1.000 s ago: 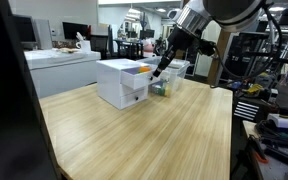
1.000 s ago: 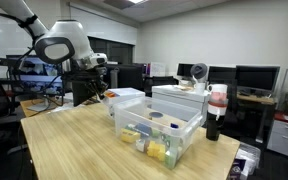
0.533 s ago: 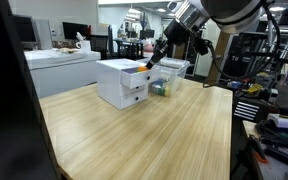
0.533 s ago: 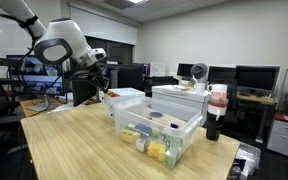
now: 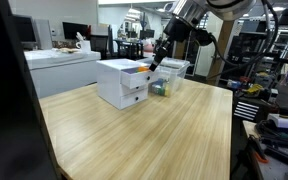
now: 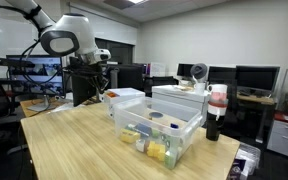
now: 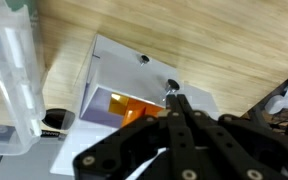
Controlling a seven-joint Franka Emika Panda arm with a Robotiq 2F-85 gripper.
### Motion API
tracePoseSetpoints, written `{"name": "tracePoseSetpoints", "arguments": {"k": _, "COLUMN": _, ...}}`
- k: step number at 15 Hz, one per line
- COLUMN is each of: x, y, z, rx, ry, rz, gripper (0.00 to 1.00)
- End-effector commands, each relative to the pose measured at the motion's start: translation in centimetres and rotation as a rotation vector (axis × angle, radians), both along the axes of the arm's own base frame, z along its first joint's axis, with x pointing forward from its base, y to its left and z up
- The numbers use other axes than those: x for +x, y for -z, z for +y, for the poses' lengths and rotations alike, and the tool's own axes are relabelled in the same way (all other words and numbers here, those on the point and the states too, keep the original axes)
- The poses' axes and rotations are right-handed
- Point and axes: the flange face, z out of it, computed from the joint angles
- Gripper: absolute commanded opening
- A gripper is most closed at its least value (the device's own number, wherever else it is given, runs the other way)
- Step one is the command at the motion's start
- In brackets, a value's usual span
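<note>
Gripper [image 7: 173, 96] above white drawer unit [image 5: 122, 84], fingers pressed together, nothing held (orange item [image 7: 134, 108] inside drawer)

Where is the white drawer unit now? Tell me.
In an exterior view the white drawer unit stands on the wooden table, beside the clear bin and just below the gripper.

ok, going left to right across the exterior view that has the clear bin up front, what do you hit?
gripper → clear bin → red-capped bottle
</note>
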Motion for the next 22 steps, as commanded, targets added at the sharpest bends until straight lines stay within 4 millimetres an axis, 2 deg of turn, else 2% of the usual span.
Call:
{"name": "tracePoseSetpoints", "arguments": {"k": 1, "x": 0.6, "y": 1.1, "z": -0.8, "rx": 0.0, "ry": 0.02, "rz": 0.077, "gripper": 0.05}}
{"name": "tracePoseSetpoints", "arguments": {"k": 5, "x": 1.8, "y": 3.1, "z": -1.7, "rx": -0.026, "ry": 0.06, "rz": 0.097, "gripper": 0.05}}
{"name": "tracePoseSetpoints", "arguments": {"k": 6, "x": 2.2, "y": 3.4, "z": -1.9, "rx": -0.046, "ry": 0.071, "rz": 0.052, "gripper": 0.05}}
{"name": "tracePoseSetpoints", "arguments": {"k": 10, "x": 3.0, "y": 3.4, "z": -1.6, "rx": -0.072, "ry": 0.108, "rz": -0.057, "gripper": 0.05}}
{"name": "tracePoseSetpoints", "arguments": {"k": 14, "x": 3.2, "y": 3.3, "z": -0.9, "rx": -0.056, "ry": 0.128, "rz": -0.078, "gripper": 0.05}}
{"name": "tracePoseSetpoints", "arguments": {"k": 22, "x": 4.9, "y": 3.8, "z": -1.7, "rx": -0.114, "ry": 0.191, "rz": -0.167, "gripper": 0.05}}
